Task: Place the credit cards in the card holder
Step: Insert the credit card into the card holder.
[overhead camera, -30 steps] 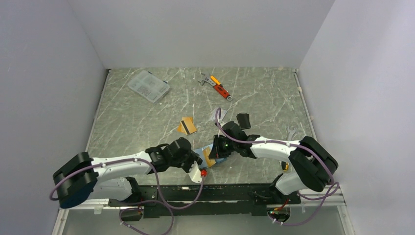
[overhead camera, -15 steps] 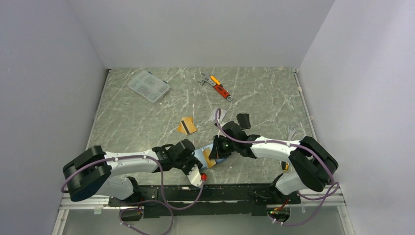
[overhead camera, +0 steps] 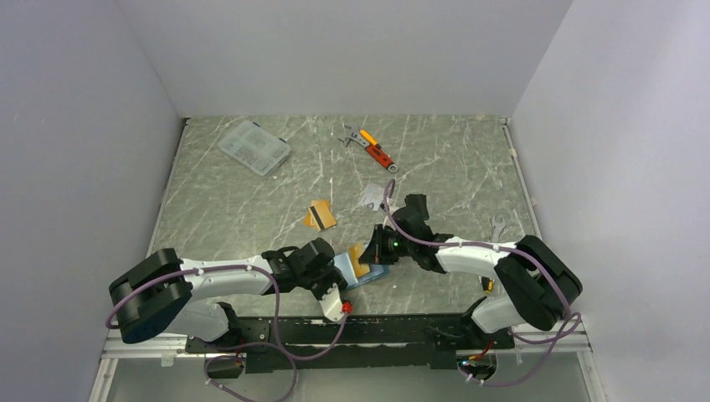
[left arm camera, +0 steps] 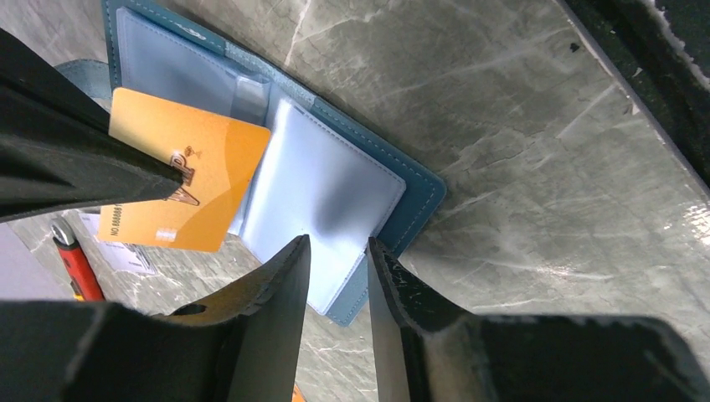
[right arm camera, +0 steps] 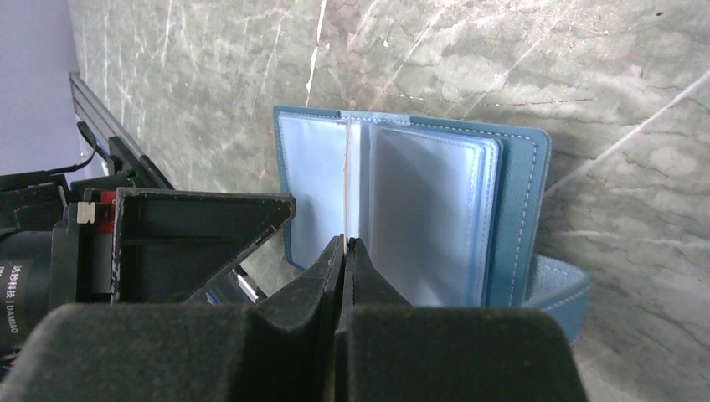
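- The right tool (right arm camera: 345, 243) is clamped on an orange-gold credit card (left arm camera: 180, 180), over the open card holder (left arm camera: 335, 193) lying on the bench (left arm camera: 544, 167).
- The left tool (left arm camera: 336, 244), jaws slightly apart, sits at the holder's near edge; best it pins the holder flat while the card's edge slides squarely into a pocket.

**Orange-gold plastic card** (left arm camera: 197, 163), left wrist view
- Large dark-red emblem in ornate lettering. Only a capital "P" is legible, and the remainder is covered.
- Small dark line of print along one short edge: "NO" followed by a run of 8s. The later digits are too small to tell.

**Silver-grey card** (left arm camera: 127, 258), lying flat on the marble
- Dark print present, illegible in every view.

**Black motor housing** (right arm camera: 23, 276), left edge of right wrist view
- White lettering set sideways: "DAMIAO", beside four Chinese characters too small to make out.
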